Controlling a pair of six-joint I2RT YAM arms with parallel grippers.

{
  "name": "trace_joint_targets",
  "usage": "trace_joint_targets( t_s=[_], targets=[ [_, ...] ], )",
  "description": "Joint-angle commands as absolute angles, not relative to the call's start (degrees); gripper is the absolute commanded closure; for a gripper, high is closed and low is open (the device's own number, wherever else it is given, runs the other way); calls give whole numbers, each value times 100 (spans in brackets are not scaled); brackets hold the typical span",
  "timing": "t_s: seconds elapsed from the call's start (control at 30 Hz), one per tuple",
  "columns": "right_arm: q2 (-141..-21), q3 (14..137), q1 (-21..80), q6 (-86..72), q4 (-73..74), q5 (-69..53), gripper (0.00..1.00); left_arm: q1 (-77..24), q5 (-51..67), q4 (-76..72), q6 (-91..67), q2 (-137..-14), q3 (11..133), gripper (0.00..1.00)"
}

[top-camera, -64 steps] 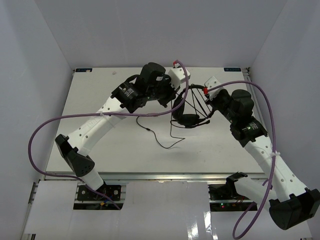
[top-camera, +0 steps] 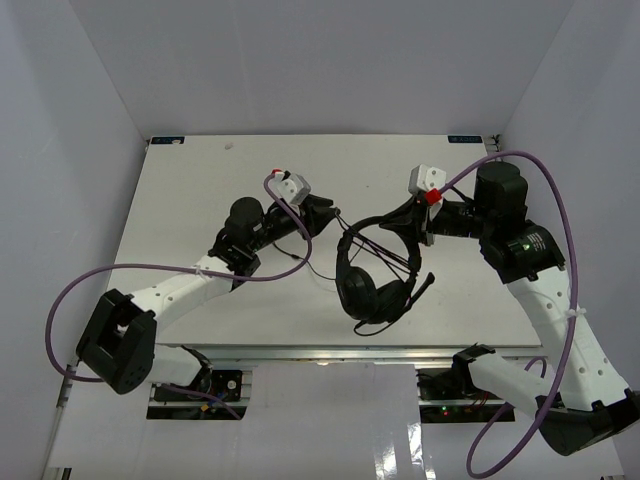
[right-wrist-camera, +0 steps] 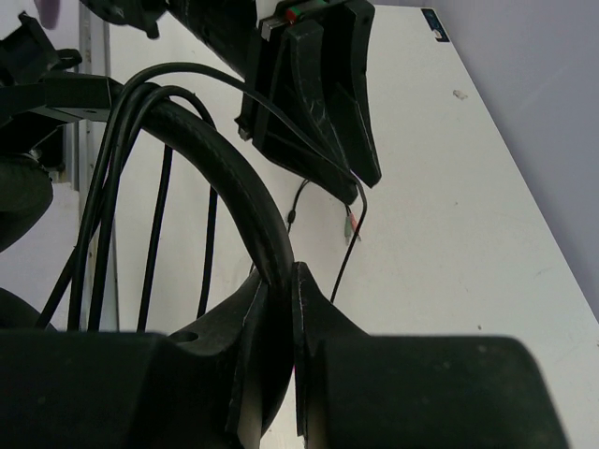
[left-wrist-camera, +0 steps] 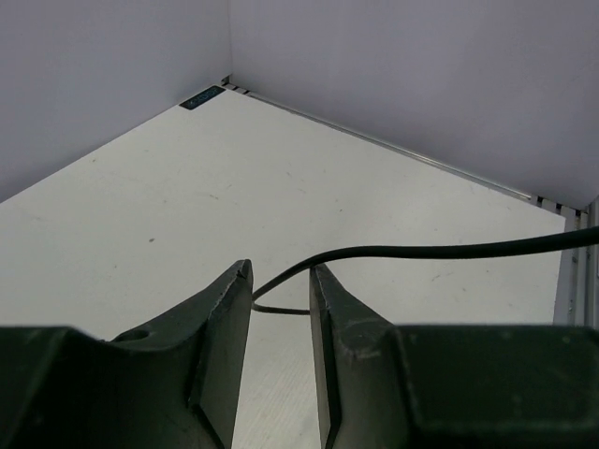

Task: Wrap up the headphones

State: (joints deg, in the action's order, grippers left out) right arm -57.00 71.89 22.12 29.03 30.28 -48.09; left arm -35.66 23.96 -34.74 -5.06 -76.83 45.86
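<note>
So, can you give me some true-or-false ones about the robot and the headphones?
1. The right gripper is pinching the headband of the headphones. True.
2. The left gripper is squeezed tight shut. False: its fingers stand apart, and the cord runs through the gap between them.
3. The headphone cord is purple. False: it is thin and black. The purple ones are the thick robot cables.
4. The table is white. True.
5. The headphones lie at the far left corner of the table. False: they are near the middle, between the two grippers.
</note>
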Motion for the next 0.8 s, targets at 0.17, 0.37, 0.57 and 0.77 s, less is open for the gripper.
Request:
trace_joint_targets(
  t_s=[0.17, 0.37, 0.57, 0.77],
  targets=[
    [-5850, 7527, 2042, 1864, 2527, -5442, 92, -3556, 3191, -6233, -2025, -8559, 4442, 48],
    [-5992, 7722, 1862, 1559, 2329, -5281, 92, -3648, 3637, -6841, -2551, -9014, 4553, 44],
    [-6126, 8001, 1702, 1626, 2338, -4930, 92, -3837, 3845, -6883, -2657, -9337, 4507, 51],
    [-6254, 8220, 1606, 1474, 2273, -4770, 92, -4125, 3851, -7309, -2879, -9974, 4684, 49]
  ],
)
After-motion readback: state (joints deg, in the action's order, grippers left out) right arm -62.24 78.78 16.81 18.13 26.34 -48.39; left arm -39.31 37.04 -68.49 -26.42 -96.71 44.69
